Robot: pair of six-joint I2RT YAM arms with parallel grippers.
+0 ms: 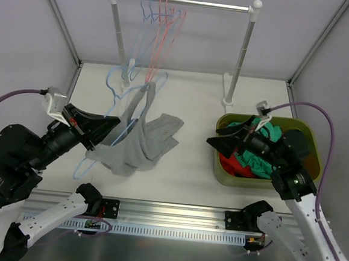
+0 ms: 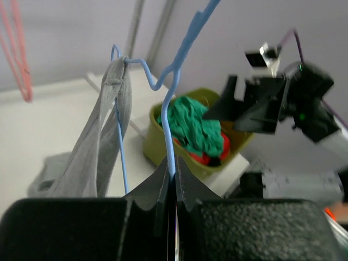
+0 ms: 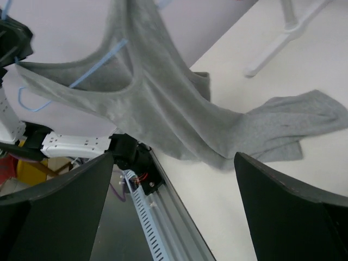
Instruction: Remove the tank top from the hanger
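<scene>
Two arms work at a white table (image 1: 195,177). At the back stands a clothes rack (image 1: 184,1) with spare hangers (image 1: 162,21) on it, well away from the work. On the right sits a green bin (image 1: 314,141) full of red and green clothes, under the right arm.

The gray tank top (image 1: 138,146) is left of the middle. Its top part hangs on the blue hanger (image 2: 172,130), and its bottom part lies crumpled on the table.

The left pincer (image 2: 169,175) is clenched tight on the hanger's thin wire. It holds the hanger up and tilted, probably so the shirt hangs loose where the other arm can reach it. The right pincer (image 3: 174,157) is spread wide with nothing in it, pointing at the shirt.

Nothing stands between them. One strap loops over the wire near the hanger's far shoulder end, so I think it could catch when pulled.
</scene>
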